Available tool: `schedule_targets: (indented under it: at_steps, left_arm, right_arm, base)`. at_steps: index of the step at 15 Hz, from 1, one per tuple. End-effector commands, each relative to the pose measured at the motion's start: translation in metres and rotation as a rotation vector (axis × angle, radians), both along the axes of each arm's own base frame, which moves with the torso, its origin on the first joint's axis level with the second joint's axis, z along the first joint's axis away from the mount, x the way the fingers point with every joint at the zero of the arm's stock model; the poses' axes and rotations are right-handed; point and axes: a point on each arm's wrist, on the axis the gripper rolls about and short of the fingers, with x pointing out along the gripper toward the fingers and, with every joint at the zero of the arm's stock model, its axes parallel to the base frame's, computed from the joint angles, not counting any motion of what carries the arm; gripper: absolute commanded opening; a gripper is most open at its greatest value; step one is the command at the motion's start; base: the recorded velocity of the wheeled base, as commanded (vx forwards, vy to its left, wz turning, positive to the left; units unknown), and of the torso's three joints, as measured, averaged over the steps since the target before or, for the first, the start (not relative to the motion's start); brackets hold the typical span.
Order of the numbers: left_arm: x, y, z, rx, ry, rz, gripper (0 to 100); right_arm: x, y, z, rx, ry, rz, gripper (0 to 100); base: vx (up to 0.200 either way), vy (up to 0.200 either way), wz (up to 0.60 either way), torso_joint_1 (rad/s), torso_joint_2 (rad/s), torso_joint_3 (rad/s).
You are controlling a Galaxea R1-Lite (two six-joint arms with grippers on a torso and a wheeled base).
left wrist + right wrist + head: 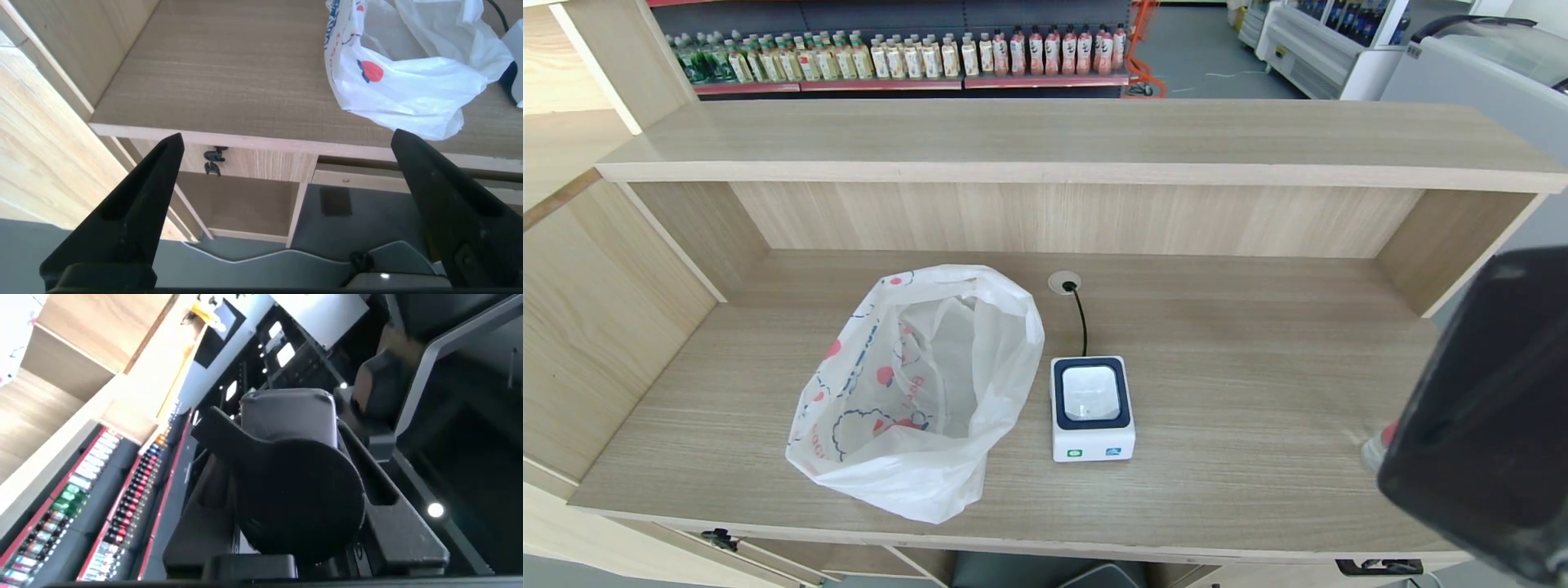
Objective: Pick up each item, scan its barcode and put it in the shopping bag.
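The wooden desk (1241, 392) carries the open-mouthed shopping bag (923, 392), up beyond the left tool (286, 140). That tool's fingers (139, 212) are spread wide and empty below the desk's front edge. The scanner (1092, 407) sits between the bag and the right tool (1486, 408), whose state I cannot tell. A small red-and-white item (1376, 447) peeks out just beside it.

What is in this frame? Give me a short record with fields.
shopping bag: on counter, mouth open, nothing visible inside
barcode scanner: just right of the bag, window facing up, cable running to the back
item: red-capped thing at counter's right, mostly behind right arm, type unclear
left end effector: open, empty, in front of counter's near edge
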Motion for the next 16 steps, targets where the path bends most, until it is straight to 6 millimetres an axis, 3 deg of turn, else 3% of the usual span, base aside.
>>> schedule_targets:
  at_steps: [1,7,9,10,12,13,14,15,16]
  left_arm:
    - [0.000,0.000,0.000,0.000,-0.001,0.001,100]
    - [0.000,0.000,0.000,0.000,-0.001,0.001,100]
    - [0.000,0.000,0.000,0.000,-0.001,0.001,100]
    - [0.000,0.000,0.000,0.000,-0.001,0.000,100]
    - [0.000,0.000,0.000,0.000,-0.001,0.001,100]
    - [0.000,0.000,0.000,0.000,-0.001,0.001,100]
    - [0.000,0.000,0.000,0.000,-0.001,0.001,100]
    - [0.000,0.000,0.000,0.000,-0.001,0.001,100]
    - [0.000,0.000,0.000,0.000,-0.001,0.000,100]
  right_arm:
    - [-0.003,-0.002,0.001,0.006,-0.011,-0.002,0]
    - [-0.004,-0.003,0.001,0.002,-0.001,-0.006,0]
    - [0.007,-0.006,0.012,0.001,0.108,-0.092,0]
    - [0.020,-0.018,0.035,0.035,0.327,-0.277,0]
    - [0.017,-0.041,0.044,0.204,0.860,-0.656,0]
    - [0.007,-0.046,0.046,0.290,0.988,-0.731,0]
    - [0.001,-0.049,0.034,0.288,1.134,-0.754,0]
    - [-0.007,-0.050,0.023,0.223,1.305,-0.677,0]
    - [-0.009,-0.049,0.034,0.237,1.373,-0.646,0]
  base:
    - [0.000,0.000,0.00,0.000,0.00,0.000]
    - [0.000,0.000,0.00,0.000,0.00,0.000]
    - [0.000,0.000,0.00,0.000,0.00,0.000]
    - [0.000,0.000,0.00,0.000,0.00,0.000]
    - [0.000,0.000,0.00,0.000,0.00,0.000]
    - [0.000,0.000,0.00,0.000,0.00,0.000]
    - [0.000,0.000,0.00,0.000,0.00,0.000]
    - [0.000,0.000,0.00,0.000,0.00,0.000]
    - [0.000,0.000,0.00,0.000,0.00,0.000]
